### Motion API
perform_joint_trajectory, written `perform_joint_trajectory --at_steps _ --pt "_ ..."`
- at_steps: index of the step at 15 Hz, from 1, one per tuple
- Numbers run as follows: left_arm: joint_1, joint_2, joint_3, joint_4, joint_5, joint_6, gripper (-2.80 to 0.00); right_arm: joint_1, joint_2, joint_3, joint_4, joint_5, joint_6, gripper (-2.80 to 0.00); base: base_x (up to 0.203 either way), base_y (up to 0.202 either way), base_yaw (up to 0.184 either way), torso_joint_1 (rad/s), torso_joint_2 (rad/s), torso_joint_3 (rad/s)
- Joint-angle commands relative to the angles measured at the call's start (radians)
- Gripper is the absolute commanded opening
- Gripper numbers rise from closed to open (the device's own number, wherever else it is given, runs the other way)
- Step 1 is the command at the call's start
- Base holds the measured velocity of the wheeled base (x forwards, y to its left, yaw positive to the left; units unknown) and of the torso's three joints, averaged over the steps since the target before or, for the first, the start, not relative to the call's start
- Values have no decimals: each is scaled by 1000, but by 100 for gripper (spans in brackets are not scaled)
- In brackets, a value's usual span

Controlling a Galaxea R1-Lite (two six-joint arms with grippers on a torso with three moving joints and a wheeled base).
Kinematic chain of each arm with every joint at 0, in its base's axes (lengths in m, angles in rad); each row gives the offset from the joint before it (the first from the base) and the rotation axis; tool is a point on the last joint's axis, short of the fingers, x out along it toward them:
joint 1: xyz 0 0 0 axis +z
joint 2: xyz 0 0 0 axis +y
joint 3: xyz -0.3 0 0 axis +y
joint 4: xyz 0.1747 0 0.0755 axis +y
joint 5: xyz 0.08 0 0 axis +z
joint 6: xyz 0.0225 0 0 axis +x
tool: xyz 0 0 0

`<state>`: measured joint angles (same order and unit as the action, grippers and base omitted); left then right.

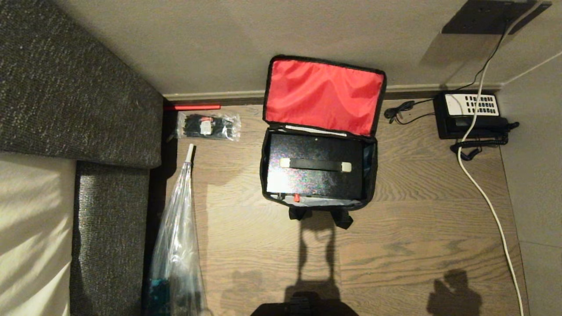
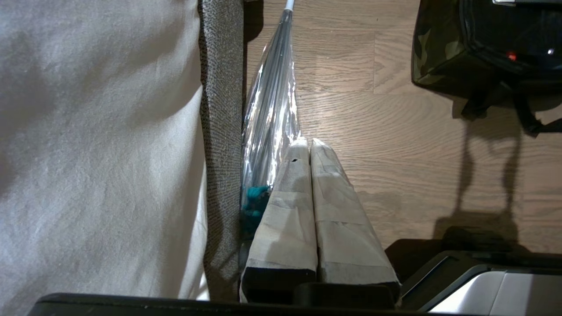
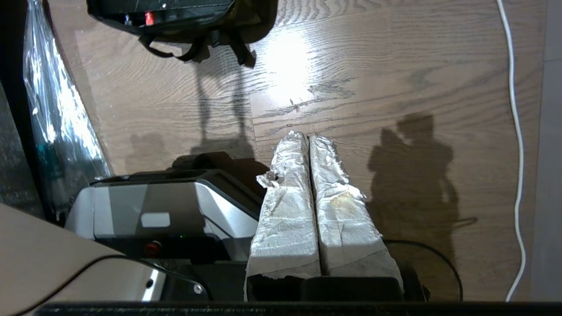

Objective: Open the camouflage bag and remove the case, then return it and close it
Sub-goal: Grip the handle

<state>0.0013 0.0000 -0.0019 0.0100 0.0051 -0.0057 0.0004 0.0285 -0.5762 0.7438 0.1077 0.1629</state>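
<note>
The camouflage bag [image 1: 264,171] stands on the wood floor by the wall. Its lid is thrown back, so the red lining [image 1: 325,94] faces me. The black case [image 1: 316,182] lies flat inside, filling it, with a dark strap across its top and a red knob [image 1: 296,198] on the near side. The bag's black strap handles [image 1: 320,216] hang over the front. Neither gripper is in the head view. My left gripper [image 2: 309,142] hangs shut and empty over the floor, short of the bag [image 2: 439,57]. My right gripper [image 3: 307,137] is shut and empty too, well back from the bag [image 3: 246,17].
A black telephone [image 1: 472,114] sits at the far right with a white cable [image 1: 487,197] trailing along the floor. A clear packet of black ties [image 1: 208,126] and a plastic-wrapped umbrella [image 1: 178,245] lie left of the bag, beside grey upholstery [image 1: 79,87]. My base [image 3: 153,210] is below.
</note>
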Motion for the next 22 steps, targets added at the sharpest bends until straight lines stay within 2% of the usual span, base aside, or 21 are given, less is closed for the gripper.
perform_joint_trajectory --at_steps 1,5,8,11,13,15,16,18,20,21,22 --pt "0 -2 0 2 0 4 -280 34 208 -1 -87 -12 3 -280 0 0 0 0 0 0" --pt "0 -2 0 1 1 7 -280 86 796 -148 -140 -59 -50 -280 0 0 0 0 0 0" --pt "0 0 0 1 1 6 -280 115 1242 -381 -127 -219 -121 -280 0 0 0 0 0 0" --pt "0 -2 0 1 1 6 -280 212 1570 -633 -133 -338 -186 -280 0 0 0 0 0 0" --pt "0 0 0 1 0 6 -280 368 1710 -712 -239 -374 -219 -280 0 0 0 0 0 0" --pt "0 -2 0 1 0 6 -280 475 1801 -739 -446 -370 -259 -280 0 0 0 0 0 0" --pt "0 -2 0 1 1 7 -280 521 1820 -740 -501 -363 -302 -280 0 0 0 0 0 0" --pt "0 -1 0 1 1 6 -280 574 1845 -742 -616 -334 -395 -280 0 0 0 0 0 0" --pt "0 -1 0 1 1 7 -280 581 1848 -723 -656 -301 -565 -280 0 0 0 0 0 0" --pt "0 -1 0 1 0 6 -280 592 1857 -708 -675 -296 -628 0 0 0 0 0 0 0" --pt "0 -2 0 1 0 6 -280 611 1875 -697 -691 -304 -634 0 0 0 0 0 0 0"
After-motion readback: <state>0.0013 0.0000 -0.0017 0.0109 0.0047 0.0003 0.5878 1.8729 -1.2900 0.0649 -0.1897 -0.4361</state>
